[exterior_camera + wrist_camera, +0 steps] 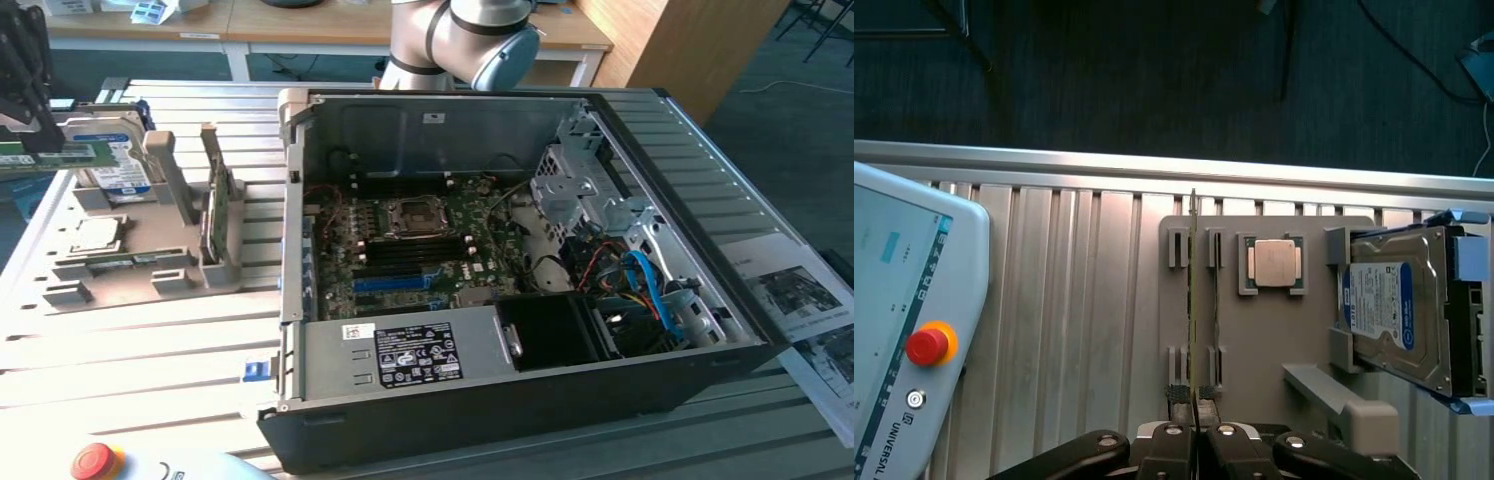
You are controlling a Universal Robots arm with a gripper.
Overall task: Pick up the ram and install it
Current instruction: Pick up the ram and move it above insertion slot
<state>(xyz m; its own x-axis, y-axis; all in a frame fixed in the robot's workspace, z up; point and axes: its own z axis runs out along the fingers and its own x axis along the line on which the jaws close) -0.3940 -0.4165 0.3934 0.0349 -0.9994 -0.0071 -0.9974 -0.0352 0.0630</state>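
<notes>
I am holding the ram (54, 157) in the gripper (40, 145), outside the open computer case (747, 300), well beyond the case wall on the exterior view's left. In the wrist view the jaws are standing narrow, pinched partway along the ram (1194, 300), which I am seeing edge-on running away from the gripper (1194, 435).

As I judge it, the pick is done and the install is not. The stick is hanging in the air over the grey fixture (134, 270) outside the case, and the dark memory slots (400, 255) on the board inside the case are looking unfilled. The whole carry across to the case, plus the seating, is left. A 2nd green board (211, 215) seems to be standing on edge in the fixture, nearer the case.

For room, I am watching the hard drive (114, 150) and the processor chip (96, 232), both sitting on the fixture outside the case, below the held stick. The case's near wall (287, 200) is rising between the ram and the slots, so I am treating its rim as the edge to clear. Inside the case, the slots are lying just beside the processor socket (407, 215), with the drive cage (587, 185) and loose cables (641, 280) on the far side, apart from them. The space straight above the slots is looking open.
</notes>
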